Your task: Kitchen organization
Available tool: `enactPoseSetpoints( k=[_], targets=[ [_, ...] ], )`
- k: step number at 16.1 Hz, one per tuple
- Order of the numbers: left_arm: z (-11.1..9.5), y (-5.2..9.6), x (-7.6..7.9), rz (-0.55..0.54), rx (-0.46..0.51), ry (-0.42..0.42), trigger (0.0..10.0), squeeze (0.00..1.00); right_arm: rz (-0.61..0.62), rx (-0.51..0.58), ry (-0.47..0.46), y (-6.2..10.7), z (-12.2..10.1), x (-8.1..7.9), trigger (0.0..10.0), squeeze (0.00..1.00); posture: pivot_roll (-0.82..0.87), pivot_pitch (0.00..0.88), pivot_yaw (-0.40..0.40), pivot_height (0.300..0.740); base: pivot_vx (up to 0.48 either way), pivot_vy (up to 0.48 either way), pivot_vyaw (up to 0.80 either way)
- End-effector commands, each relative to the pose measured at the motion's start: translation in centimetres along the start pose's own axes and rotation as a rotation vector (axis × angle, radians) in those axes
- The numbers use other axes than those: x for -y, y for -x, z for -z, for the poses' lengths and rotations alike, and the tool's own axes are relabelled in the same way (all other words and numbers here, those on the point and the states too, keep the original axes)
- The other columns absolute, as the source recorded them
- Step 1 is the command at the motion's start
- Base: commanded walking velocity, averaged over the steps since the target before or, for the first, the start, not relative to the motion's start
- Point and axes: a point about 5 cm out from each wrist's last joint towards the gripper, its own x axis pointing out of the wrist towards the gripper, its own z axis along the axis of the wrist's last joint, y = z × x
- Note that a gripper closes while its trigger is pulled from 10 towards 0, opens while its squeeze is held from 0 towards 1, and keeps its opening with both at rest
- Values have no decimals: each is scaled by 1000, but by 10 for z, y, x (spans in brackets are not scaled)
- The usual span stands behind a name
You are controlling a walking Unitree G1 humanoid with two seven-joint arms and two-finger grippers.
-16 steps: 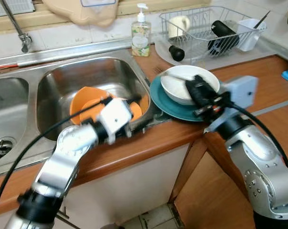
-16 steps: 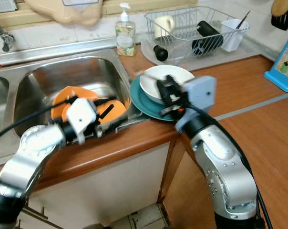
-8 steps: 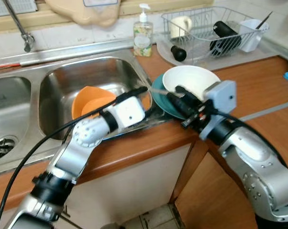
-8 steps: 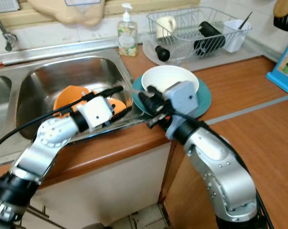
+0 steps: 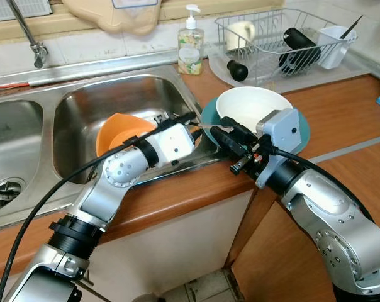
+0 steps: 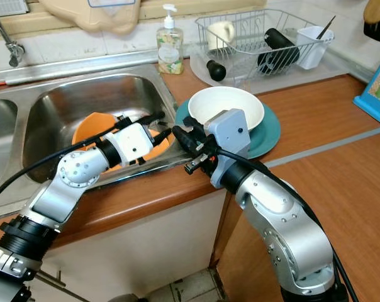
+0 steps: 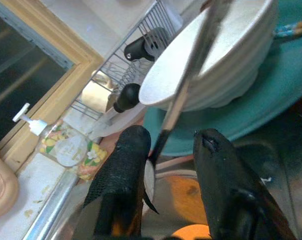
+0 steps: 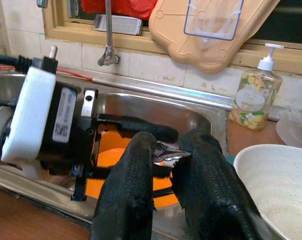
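Note:
A thin metal utensil [image 7: 187, 82] is pinched in my right gripper [image 8: 169, 142], just left of the white bowl [image 5: 253, 107] that sits on the teal plate [image 5: 301, 130]. My left gripper [image 5: 189, 123] reaches over the sink's right rim [image 5: 196, 104] and meets the right gripper [image 5: 219, 133] tip to tip. Its fingers [image 7: 126, 165] stand apart, and the utensil's shaft runs between them, close to one finger. An orange bowl [image 5: 117, 133] lies in the basin behind the left wrist.
A wire dish rack [image 5: 284, 38] with a mug, a dark bottle and a white cup stands at the back right. A soap bottle [image 5: 190, 41] and the faucet [image 5: 26, 34] are behind the sink. A blue box [image 6: 379, 82] stands far right. The cabinet doors below are shut.
My right gripper has carried the utensil off the bowl and leftward to the sink's edge. The left gripper swung right out of the basin to meet it.

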Motion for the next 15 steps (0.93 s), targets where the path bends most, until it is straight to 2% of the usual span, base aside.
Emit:
enactPoseSetpoints(
  k=[1,12,13,14,15],
  targets=[
    [0,-2,-2,17,1,-31,0,0,-24,22,5,-2,-7,-4,0,0,-80,0,56,740,0,0,0],
    [7,-1,-8,-8,-28,-70,0,0,-29,-19,5,-3,-2,-6,0,0,-78,0,56,740,0,0,0],
    [7,0,-9,-10,-31,-72,0,0,-21,-27,13,-4,-1,-6,10000,0,-79,0,56,740,0,0,0],
    [8,0,-10,-11,-36,-75,0,0,-13,-33,11,-4,0,-5,10000,345,-78,0,56,740,0,0,0],
    [9,0,-11,-11,-39,-81,0,0,-10,-32,2,-4,0,-5,10000,1000,-78,0,56,740,0,0,0]
  ],
)
